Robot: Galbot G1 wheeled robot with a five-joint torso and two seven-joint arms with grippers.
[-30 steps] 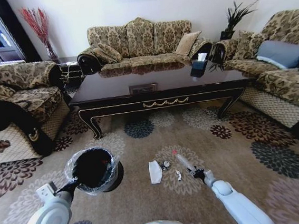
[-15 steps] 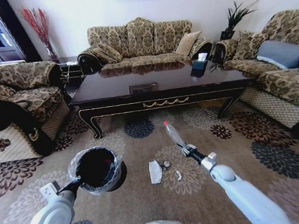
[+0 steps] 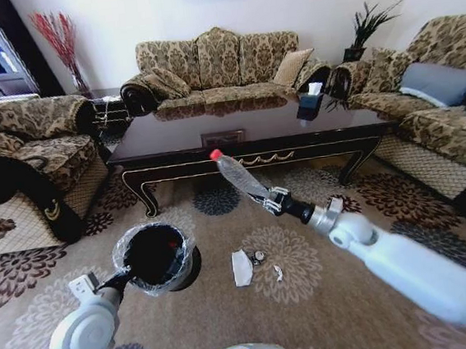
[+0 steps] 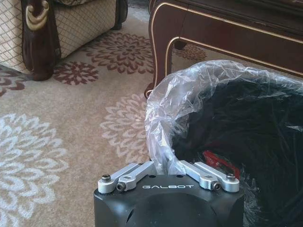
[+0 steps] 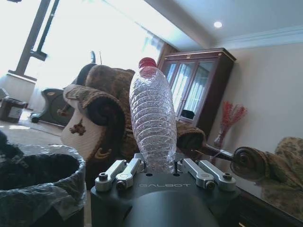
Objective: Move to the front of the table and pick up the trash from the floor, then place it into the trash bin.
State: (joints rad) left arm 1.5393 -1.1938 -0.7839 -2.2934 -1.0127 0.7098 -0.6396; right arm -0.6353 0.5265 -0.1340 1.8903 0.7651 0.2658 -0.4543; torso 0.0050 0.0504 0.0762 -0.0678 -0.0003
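Note:
My right gripper (image 3: 272, 200) is shut on the base of a clear plastic bottle (image 3: 236, 174) with a red cap, held in the air in front of the table (image 3: 175, 170), pointing up and toward the trash bin (image 3: 157, 256). The right wrist view shows the bottle (image 5: 154, 118) upright between the fingers of the right gripper (image 5: 161, 168). My left gripper (image 3: 129, 275) is shut on the bin's lined rim (image 4: 163, 142), also seen as the left gripper (image 4: 166, 166). A white crumpled wrapper (image 3: 242, 267) and small scraps (image 3: 260, 257) lie on the patterned floor (image 3: 327, 297).
Sofas stand left (image 3: 25, 161), behind (image 3: 218, 64) and right (image 3: 442, 113) of the table. A red item (image 4: 220, 163) lies inside the bin. A table leg (image 4: 158, 56) stands just beyond the bin. Open carpet lies between me and the table.
My right arm has lifted the bottle off the floor, up and leftward toward the bin. The left arm has shifted the bin slightly toward the table.

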